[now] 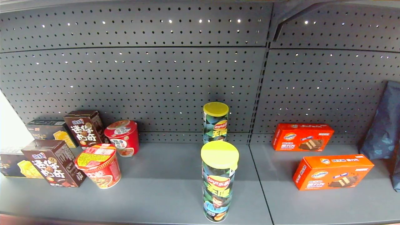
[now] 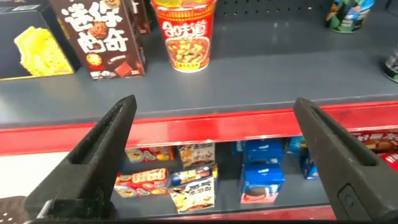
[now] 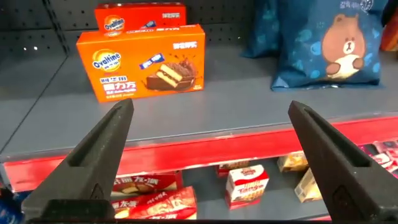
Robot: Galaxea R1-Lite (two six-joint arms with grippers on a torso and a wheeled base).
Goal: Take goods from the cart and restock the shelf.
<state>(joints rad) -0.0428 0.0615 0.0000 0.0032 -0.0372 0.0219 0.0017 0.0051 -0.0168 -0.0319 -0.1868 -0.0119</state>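
Note:
The grey shelf carries two tall chip cans with yellow lids, one at the front and one at the back. Left of them stand two red cup noodles and brown cookie boxes. Two orange cake boxes lie on the right section. My left gripper hangs open and holds nothing in front of the shelf's red edge, facing a cup noodle and a cookie box. My right gripper is open and holds nothing, facing the near orange box.
Dark boxes with yellow pictures sit at the far left. Blue bags lean at the far right. Under the red edge a lower shelf holds packed snacks. Bare shelf floor lies between the cup noodles and the cans.

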